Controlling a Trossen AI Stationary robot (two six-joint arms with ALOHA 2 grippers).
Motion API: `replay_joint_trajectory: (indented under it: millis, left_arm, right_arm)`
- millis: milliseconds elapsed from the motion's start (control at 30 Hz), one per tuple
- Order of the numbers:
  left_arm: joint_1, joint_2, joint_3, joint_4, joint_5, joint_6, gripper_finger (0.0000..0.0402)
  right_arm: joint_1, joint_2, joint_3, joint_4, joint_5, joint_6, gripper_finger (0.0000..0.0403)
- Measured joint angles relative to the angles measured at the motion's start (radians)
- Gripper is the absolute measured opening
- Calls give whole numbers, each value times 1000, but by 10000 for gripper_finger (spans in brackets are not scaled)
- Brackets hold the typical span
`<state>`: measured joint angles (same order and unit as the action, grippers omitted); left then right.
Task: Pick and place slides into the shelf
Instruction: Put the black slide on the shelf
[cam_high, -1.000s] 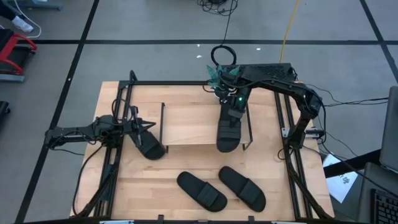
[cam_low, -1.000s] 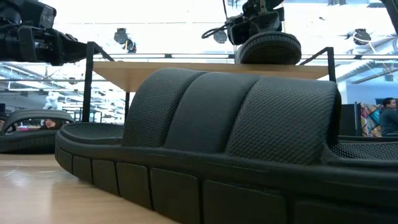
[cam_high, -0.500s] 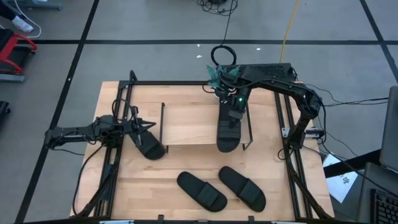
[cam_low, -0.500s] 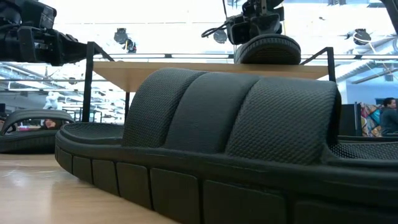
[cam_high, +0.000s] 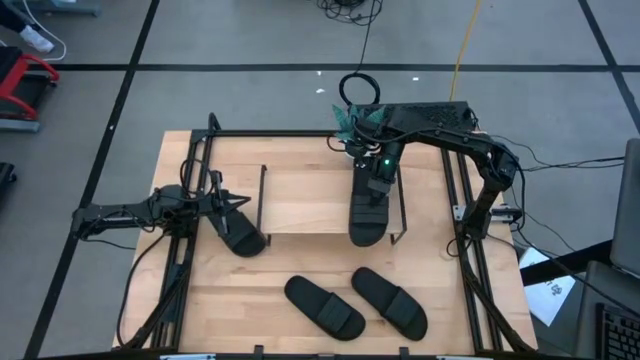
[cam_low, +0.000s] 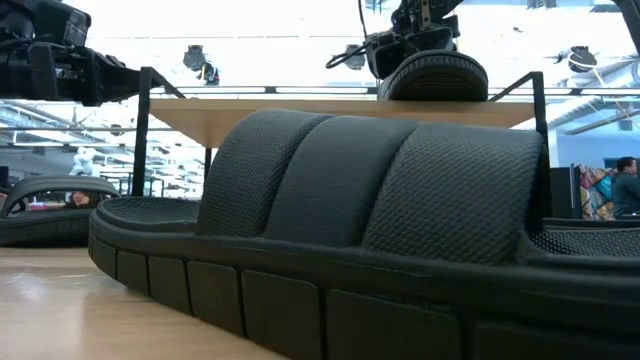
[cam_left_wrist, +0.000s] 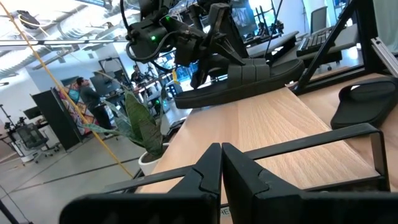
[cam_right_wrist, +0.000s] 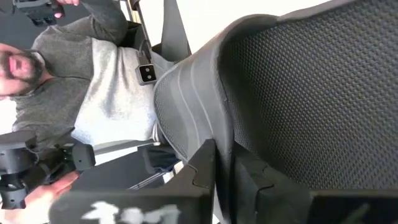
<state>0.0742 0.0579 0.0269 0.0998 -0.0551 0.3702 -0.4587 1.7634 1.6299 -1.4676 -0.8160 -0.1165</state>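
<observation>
The shelf (cam_high: 305, 200) stands mid-table, a light wood board in black side frames. One black slide (cam_high: 365, 220) lies along the board's right part, and its rounded end shows in the low view (cam_low: 432, 75). My right gripper (cam_high: 378, 185) is shut on this slide from the far side. A second slide (cam_high: 243, 238) lies on the table left of the shelf. Two more slides (cam_high: 322, 307) (cam_high: 390, 302) lie near the front edge. My left gripper (cam_high: 240, 202) hovers shut, level, beside the shelf's left frame; it holds nothing. My right gripper pinches the edge of the slide's wide strap (cam_right_wrist: 225, 146) between its two fingers (cam_right_wrist: 202, 168). It comes slanting down from the table's far side. The slide lies lengthwise on the shelf board (cam_left_wrist: 267, 124) with its sole on the wood.
The shelf's thin black side frames (cam_high: 262, 195) (cam_high: 403, 205) rise on either side of the board. Black rails (cam_high: 465, 260) run along the table's left and right. A person in a grey top (cam_right_wrist: 93, 81) shows in the room beyond.
</observation>
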Motion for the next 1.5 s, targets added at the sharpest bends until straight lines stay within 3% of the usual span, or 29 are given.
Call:
replay_joint_trajectory:
  millis: [1100,1500]
  left_arm:
    - [0,0,0,-1,0,0,19]
    - [0,0,0,-9,0,0,19]
  right_arm:
    - [1,-7,-1,76,84,38,228]
    - [1,-9,-1,82,83,46,252]
